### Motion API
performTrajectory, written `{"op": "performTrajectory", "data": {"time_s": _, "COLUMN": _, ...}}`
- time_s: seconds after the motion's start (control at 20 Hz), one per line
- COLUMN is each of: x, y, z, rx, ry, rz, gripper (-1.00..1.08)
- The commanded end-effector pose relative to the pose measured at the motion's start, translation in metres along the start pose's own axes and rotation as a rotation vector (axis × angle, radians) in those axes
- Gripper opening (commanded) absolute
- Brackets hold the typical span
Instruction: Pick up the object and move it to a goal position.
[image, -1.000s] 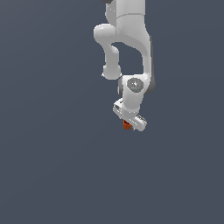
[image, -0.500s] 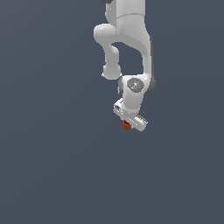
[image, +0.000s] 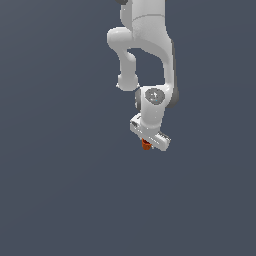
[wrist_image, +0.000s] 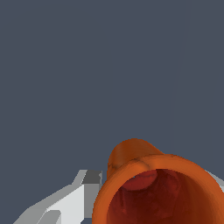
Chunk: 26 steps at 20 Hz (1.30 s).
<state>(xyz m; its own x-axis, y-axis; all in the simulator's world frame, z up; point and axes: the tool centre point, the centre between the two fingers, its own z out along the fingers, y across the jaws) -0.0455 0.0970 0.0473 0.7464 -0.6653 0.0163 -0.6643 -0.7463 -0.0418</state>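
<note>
White gripper (image: 146, 142) hangs under the arm (image: 150, 45), clamped on the orange-red cup (image: 146, 145), which pokes out just below it. Wrist view: cup (wrist_image: 153, 188) fills the lower right of the frame, open mouth toward camera (one finger (wrist_image: 65, 203) visible beside it).

In the exterior view, the arm (image: 150, 60) is cut off by the top edge of the frame, so part of its upper links is not seen. The cup (image: 146, 145) is mostly hidden behind the gripper (image: 149, 142); only a small orange-red patch shows below it, too small for its shape to be told. The fingertips cannot be made out there. In the wrist view, the cup (wrist_image: 162, 188) is cut off by the lower edge of the frame, and one finger (wrist_image: 65, 203) is cropped at the lower left. The other finger is almost wholly covered by the cup at the lower right.
</note>
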Motion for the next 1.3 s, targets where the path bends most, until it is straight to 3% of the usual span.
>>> {"op": "performTrajectory", "data": {"time_s": 0.0, "x": 0.006, "y": -0.010, "z": -0.007, "rx": 0.029, "ry": 0.012, "rz": -0.019, "gripper": -1.00}}
{"op": "performTrajectory", "data": {"time_s": 0.3, "x": 0.025, "y": -0.045, "z": -0.032, "rx": 0.133, "ry": 0.052, "rz": -0.088, "gripper": -1.00}}
{"op": "performTrajectory", "data": {"time_s": 0.8, "x": 0.055, "y": -0.114, "z": -0.102, "rx": 0.361, "ry": 0.137, "rz": -0.238, "gripper": -1.00}}
{"op": "performTrajectory", "data": {"time_s": 1.25, "x": 0.066, "y": -0.160, "z": -0.171, "rx": 0.546, "ry": 0.204, "rz": -0.361, "gripper": -1.00}}
